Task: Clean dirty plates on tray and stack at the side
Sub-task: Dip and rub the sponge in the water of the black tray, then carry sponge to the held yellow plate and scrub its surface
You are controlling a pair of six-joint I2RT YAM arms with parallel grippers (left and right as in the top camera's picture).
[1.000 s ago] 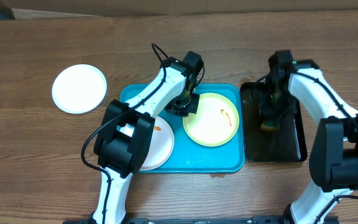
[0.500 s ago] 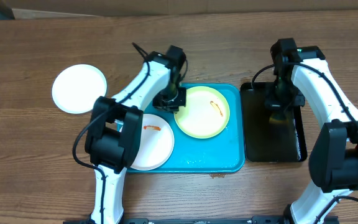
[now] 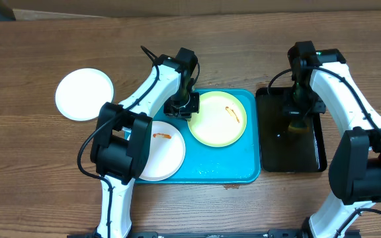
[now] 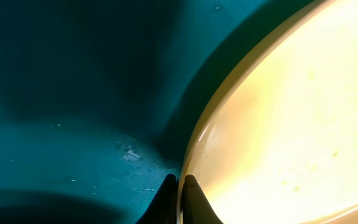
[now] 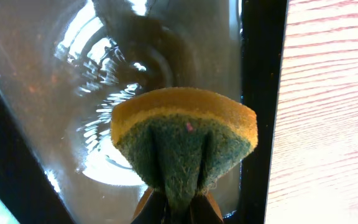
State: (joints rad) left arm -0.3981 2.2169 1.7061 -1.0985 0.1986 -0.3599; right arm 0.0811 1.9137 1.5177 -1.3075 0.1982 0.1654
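The left gripper (image 3: 182,108) is pinched shut on the left rim of the yellow-green plate (image 3: 219,122). That plate lies in the back right part of the blue tray (image 3: 223,168). It has a small orange smear (image 3: 231,113) toward its right edge. Up close, the two fingers (image 4: 194,202) press together with the thin rim between them, right down by the tray floor. I think it grips there so the plate cannot slide when it gets scrubbed.

The left arm (image 3: 152,92) comes from the front edge of the table (image 3: 45,192), goes over the tray's left side and bends. Its wrist points down at the plate's edge.

The right gripper (image 5: 178,208) is clamped on a sponge (image 5: 185,134), yellow on one side and green on the other, squeezed so it folds. It hangs low over the black tray (image 3: 313,155), which has shiny water (image 5: 104,155) in it. I guess it is there to get wet. I cannot tell if it touches the water.

The right arm (image 3: 349,106) comes up the table's right side and bends in over the back half of the black tray, wrist down.

A white plate (image 3: 161,155) with an orange mark (image 3: 162,136) lies in the front left corner of the blue tray. A second white plate (image 3: 84,94) sits on the bare table, well apart, toward the left edge. It looks clean.
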